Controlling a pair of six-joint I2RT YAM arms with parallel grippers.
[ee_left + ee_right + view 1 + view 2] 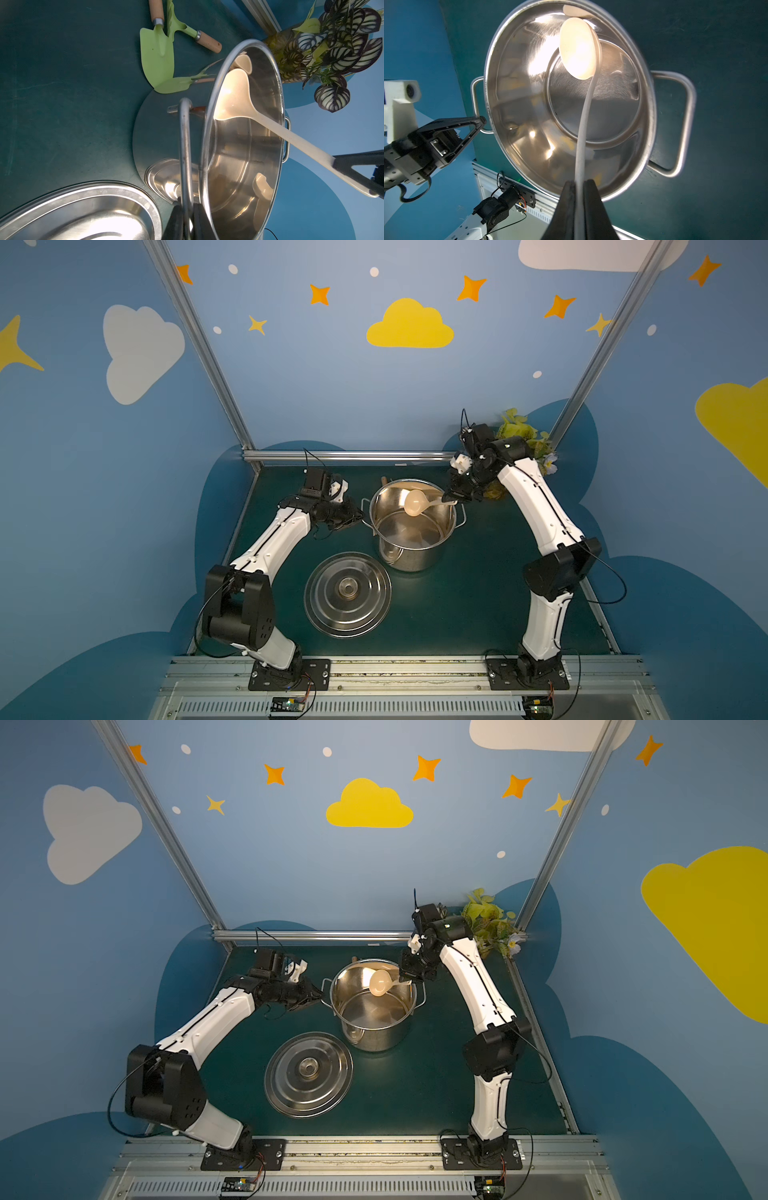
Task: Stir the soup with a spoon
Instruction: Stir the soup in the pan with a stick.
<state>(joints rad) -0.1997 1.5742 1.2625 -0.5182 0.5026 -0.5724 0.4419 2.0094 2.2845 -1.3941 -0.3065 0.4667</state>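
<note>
A steel pot (417,549) stands mid-table, its inside bare metal; no soup shows. The cream spoon (415,502) hangs in the pot's mouth near the far wall, above the bottom, with its handle crossing the right rim. My right gripper (455,499) is shut on that handle; in the right wrist view both fingers (592,199) press the slim handle (581,145) below the spoon's bowl (578,47). My left gripper (359,516) is shut on the pot's left loop handle (185,145), with the bar between its fingers (200,220).
The pot's lid (347,594) lies knob-up on the green mat in front of the pot. Behind the pot lie green trowels with wooden handles (158,52). A potted plant (519,435) fills the back right corner behind my right arm.
</note>
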